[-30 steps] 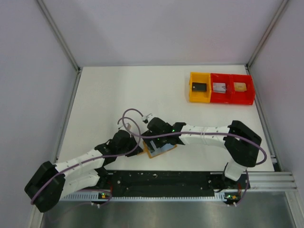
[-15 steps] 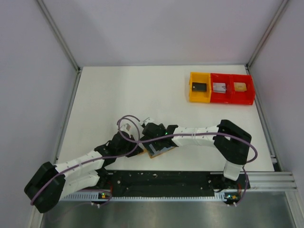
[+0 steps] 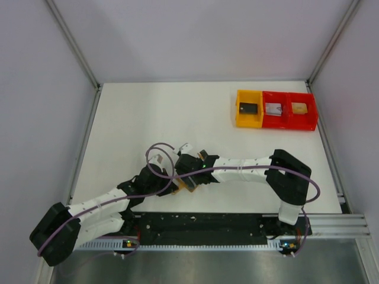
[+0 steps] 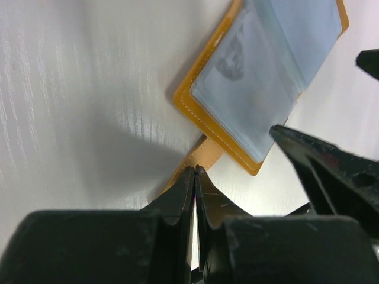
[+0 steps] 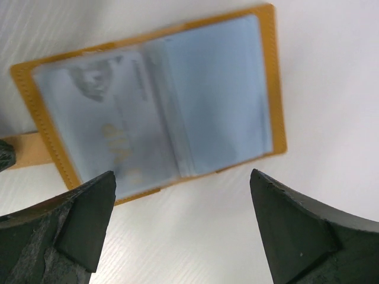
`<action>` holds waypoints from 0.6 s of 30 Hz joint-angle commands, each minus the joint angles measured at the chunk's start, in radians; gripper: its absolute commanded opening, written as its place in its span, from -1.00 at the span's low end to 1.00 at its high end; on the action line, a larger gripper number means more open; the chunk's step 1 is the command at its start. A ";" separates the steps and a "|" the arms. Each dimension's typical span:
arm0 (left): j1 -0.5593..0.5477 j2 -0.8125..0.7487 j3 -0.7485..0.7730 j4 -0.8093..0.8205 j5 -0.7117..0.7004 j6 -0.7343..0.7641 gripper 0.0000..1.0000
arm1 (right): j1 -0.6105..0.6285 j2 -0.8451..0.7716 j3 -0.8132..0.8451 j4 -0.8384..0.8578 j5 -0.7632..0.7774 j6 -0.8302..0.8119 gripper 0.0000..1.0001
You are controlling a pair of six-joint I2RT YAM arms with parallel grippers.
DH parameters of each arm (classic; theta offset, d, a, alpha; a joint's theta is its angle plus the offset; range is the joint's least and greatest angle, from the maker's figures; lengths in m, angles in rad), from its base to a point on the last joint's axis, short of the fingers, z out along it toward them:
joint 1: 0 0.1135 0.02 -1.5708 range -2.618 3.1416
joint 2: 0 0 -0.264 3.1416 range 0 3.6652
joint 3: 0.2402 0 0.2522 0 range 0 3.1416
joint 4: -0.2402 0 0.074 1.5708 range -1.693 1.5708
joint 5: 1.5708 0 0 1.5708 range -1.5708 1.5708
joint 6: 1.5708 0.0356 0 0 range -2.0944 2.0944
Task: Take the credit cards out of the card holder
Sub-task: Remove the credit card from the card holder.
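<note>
You have none of the credit cards (image 5: 103, 127) out yet. No loose card shows on the table (image 5: 331, 71) in any view, and the right wrist camera shows at least one pale card with faint print on it. It sits inside the sleeve of the card holder (image 5: 160, 100), in the half nearer the tab. Whether the other half holds another card you cannot tell from its plain grey-blue face. What looks done is the preparation: the card holder lies spread open and flat, inner face up, near the front edge of the table between the two arms. Your left gripper (image 4: 194, 176) is clamped tight on the tan tab (image 4: 204, 155) that sticks out from the holder's edge, which I judge pins the holder in place. Your right gripper (image 5: 182, 177) is spread wide and grasps nothing. It hangs right above the open holder with its fingers astride one long edge, one toward the printed card and one toward the far half. Neither finger visibly touches the leather. So the whole extraction is left: you need a fingertip on a card's exposed edge to slide it out, then the same for any others. The sleeve's opening is too blurred to place, so I judge the direction of pull unsettled.
</note>
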State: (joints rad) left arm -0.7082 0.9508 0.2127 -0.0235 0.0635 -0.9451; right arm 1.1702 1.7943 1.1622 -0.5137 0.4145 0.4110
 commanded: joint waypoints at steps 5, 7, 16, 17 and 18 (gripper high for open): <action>0.000 -0.001 -0.022 -0.076 -0.021 0.019 -0.85 | 0.008 -0.068 0.073 -0.109 0.266 -0.047 0.86; 0.000 0.000 -0.021 -0.075 -0.018 0.020 -0.86 | -0.001 -0.082 0.086 -0.111 0.273 -0.060 0.86; 0.000 -0.001 -0.019 -0.073 -0.017 0.025 -0.87 | -0.007 -0.062 0.073 0.062 -0.086 -0.215 0.89; 0.000 0.000 -0.019 -0.073 -0.014 0.025 -0.87 | -0.009 -0.050 0.071 0.076 -0.109 -0.227 0.89; -0.002 -0.001 -0.019 -0.073 -0.014 0.025 -0.87 | -0.009 -0.041 0.071 0.089 -0.127 -0.236 0.90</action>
State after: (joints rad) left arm -0.7082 0.9504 0.2127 -0.0257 0.0635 -0.9440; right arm 1.1629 1.7527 1.2190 -0.5327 0.4362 0.2501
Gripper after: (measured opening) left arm 0.068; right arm 0.943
